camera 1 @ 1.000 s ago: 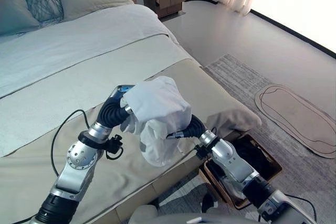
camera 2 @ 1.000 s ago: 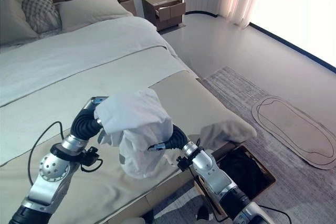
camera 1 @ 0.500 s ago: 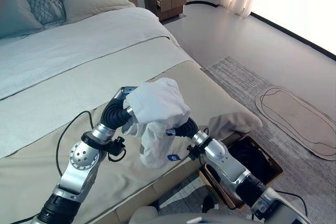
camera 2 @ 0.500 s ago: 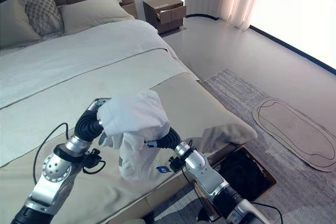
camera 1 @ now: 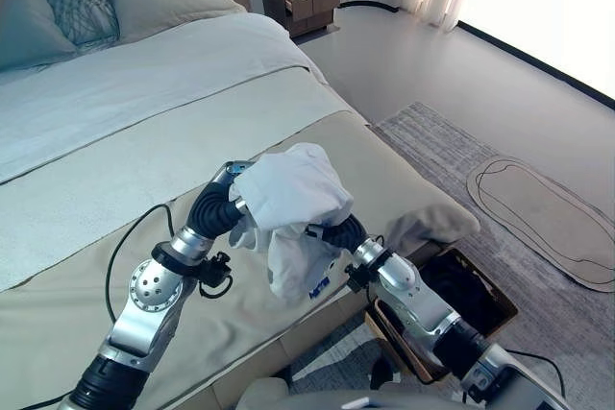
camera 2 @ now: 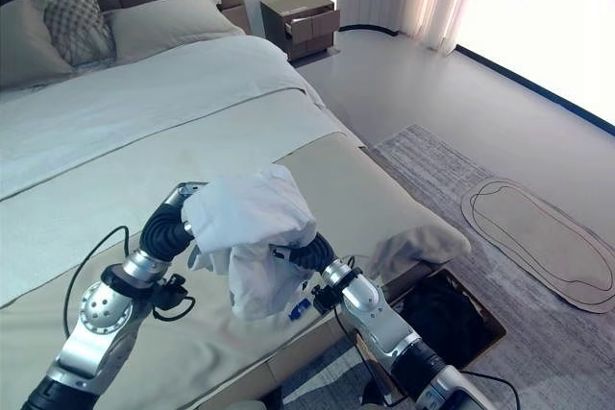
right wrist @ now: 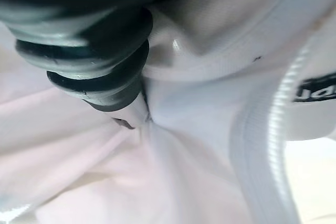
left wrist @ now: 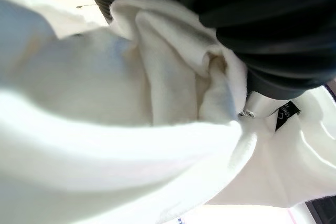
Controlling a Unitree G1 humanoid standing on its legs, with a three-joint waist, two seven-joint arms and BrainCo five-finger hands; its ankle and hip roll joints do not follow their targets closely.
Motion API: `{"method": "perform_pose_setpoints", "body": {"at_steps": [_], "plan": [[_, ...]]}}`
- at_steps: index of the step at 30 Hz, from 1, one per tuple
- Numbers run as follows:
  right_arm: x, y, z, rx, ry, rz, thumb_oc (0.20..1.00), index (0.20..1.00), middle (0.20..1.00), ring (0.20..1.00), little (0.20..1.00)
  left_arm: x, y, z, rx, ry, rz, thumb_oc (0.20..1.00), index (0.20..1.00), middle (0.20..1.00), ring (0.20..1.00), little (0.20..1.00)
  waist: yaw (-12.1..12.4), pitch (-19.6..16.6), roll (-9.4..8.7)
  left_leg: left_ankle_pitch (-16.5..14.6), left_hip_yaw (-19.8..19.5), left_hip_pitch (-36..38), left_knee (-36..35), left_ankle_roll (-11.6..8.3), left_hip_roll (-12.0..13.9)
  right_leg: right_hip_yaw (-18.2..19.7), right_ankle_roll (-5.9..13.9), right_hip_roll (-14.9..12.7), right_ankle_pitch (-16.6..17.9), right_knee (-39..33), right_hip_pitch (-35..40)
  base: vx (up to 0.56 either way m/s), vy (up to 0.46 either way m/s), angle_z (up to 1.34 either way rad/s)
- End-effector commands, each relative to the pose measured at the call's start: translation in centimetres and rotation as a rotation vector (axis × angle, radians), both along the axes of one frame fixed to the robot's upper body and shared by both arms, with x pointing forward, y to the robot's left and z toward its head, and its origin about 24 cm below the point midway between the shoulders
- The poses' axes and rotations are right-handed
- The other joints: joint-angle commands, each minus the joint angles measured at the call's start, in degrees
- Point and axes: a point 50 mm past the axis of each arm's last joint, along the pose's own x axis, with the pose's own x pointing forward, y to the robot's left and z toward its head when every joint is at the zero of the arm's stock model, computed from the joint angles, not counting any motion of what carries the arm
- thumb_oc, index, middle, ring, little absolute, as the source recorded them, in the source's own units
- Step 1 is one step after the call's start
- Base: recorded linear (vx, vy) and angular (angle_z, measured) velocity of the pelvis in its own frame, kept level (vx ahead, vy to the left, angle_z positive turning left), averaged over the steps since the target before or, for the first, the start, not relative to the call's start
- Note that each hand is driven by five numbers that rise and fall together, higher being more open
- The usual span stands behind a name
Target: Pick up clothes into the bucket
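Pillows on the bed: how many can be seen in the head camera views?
3. A patterned cushion leans by the headboard, a plain pillow lies partly behind it at the view's edge, and another plain pillow lies beside it, toward the nightstand. More may be hidden out of frame.

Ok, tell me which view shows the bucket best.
The left eye view: the bucket stands on the floor by the bed's corner, rim and dark inside open to sight. The right eye view shows the same bucket, partly behind the right arm. Both wrist views show the white garment instead.
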Motion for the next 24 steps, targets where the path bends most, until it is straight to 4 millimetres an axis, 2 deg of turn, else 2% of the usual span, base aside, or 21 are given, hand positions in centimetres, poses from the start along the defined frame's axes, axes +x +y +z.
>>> {"method": "perform_pose_setpoints", "body": {"at_steps": [1,2,7,14,15,16,17,18,20,23,24], "plan": [[0.5,-0.2,1.5,0.151,-0.021,-0.049,0.200,0.200,0.200,0.200,0.200,-0.3,0.2,1.6,-0.101,-0.097,0.024,0.200,0.200,0.200,0.200,0.200,0.3,-1.2,-2.53,-1.2,0.3,-1.5,2.0,-0.09,0.5,0.1,3.12,-3.7,0.6,2.6,-1.0,0.00,0.000,0.00],[0.4,-0.4,1.3,0.156,-0.012,-0.056,0.200,0.200,0.200,0.200,0.200,-0.3,0.2,1.4,-0.106,-0.093,0.035,1.000,1.000,1.000,1.000,1.000,0.2,-1.2,-2.52,-1.3,0.3,-1.5,1.9,-0.10,0.5,0.1,3.11,-3.7,0.6,2.6,-1.0,0.00,0.000,0.00],[0.3,-2.0,0.6,0.177,0.016,-0.139,0.200,0.200,0.200,0.200,0.200,-0.2,1.1,-0.1,-0.165,-0.041,0.137,1.000,1.000,1.000,1.000,1.000,0.2,-1.2,-2.77,-1.3,0.2,-1.3,2.0,-0.16,0.6,-0.1,3.03,-3.6,0.5,2.4,-0.6,0.00,0.000,0.00],[0.4,-4.7,0.5,0.219,0.020,-0.278,0.200,0.200,0.200,0.200,0.200,-0.1,1.8,-1.7,-0.113,0.002,0.228,1.000,1.000,1.000,1.000,1.000,0.1,-1.2,-2.80,-1.3,0.1,-1.3,2.1,-0.05,0.7,-0.1,3.01,-3.6,0.4,2.6,-0.5,0.00,0.000,0.00],[0.4,-5.5,0.3,0.259,0.036,-0.324,0.200,0.200,0.200,0.200,0.200,0.0,2.2,-2.8,-0.121,0.053,0.257,1.000,1.000,1.000,1.000,1.000,0.0,-1.3,-2.82,-1.4,0.1,-1.2,2.1,0.02,0.7,0.0,3.04,-3.6,0.4,2.6,-0.5,0.00,0.000,0.00],[0.4,-5.5,0.3,0.259,0.037,-0.324,0.200,0.200,0.200,0.200,0.200,0.0,2.2,-2.8,-0.121,0.053,0.256,1.000,1.000,1.000,1.000,1.000,0.0,-1.3,-2.81,-1.4,0.1,-1.2,2.1,0.02,0.7,0.0,3.04,-3.6,0.4,2.6,-0.5,0.00,0.000,0.00],[0.3,-6.7,0.1,0.300,0.051,-0.385,0.200,0.200,0.200,0.200,0.200,0.0,2.6,-4.0,-0.113,0.101,0.290,1.000,1.000,1.000,1.000,1.000,-0.1,-1.4,-2.78,-1.4,0.1,-1.2,2.1,0.08,0.7,-0.1,3.02,-3.7,0.3,2.6,-0.5,0.00,0.000,0.00],[0.3,-6.7,0.1,0.300,0.051,-0.385,0.200,0.200,0.200,0.200,0.200,0.0,2.6,-4.0,-0.113,0.101,0.290,1.000,1.000,1.000,1.000,1.000,-0.1,-1.4,-2.77,-1.5,0.1,-1.2,2.1,0.08,0.7,-0.1,3.02,-3.7,0.3,2.6,-0.5,0.00,0.000,0.00],[0.2,-7.9,-0.2,0.335,0.065,-0.452,0.200,0.200,0.200,0.200,0.200,-0.1,3.0,-5.4,-0.098,0.155,0.332,1.000,1.000,1.000,1.000,1.000,-0.1,-1.4,-2.79,-1.5,0.1,-1.2,2.1,0.13,0.6,-0.2,3.03,-3.7,0.3,2.6,-0.3,0.00,0.000,0.00],[-0.2,-10.1,-0.4,0.320,0.049,-0.559,0.200,0.200,0.200,0.200,0.200,-0.6,4.2,-7.6,-0.082,0.245,0.411,1.000,1.000,1.000,1.000,1.000,-0.3,-1.4,-2.95,-1.6,0.1,-1.3,2.3,0.18,0.5,-0.3,3.09,-3.7,0.3,2.7,-0.3,0.00,0.000,0.00],[-0.5,-11.5,-0.6,0.318,0.039,-0.629,0.200,0.200,0.200,0.200,0.200,-0.9,4.6,-8.4,-0.082,0.278,0.446,1.000,1.000,1.000,1.000,1.000,-0.4,-1.3,-3.02,-1.7,0.0,-1.4,2.4,0.24,0.5,-0.3,3.13,-3.8,0.3,2.8,-0.4,0.00,0.000,0.00]]}}
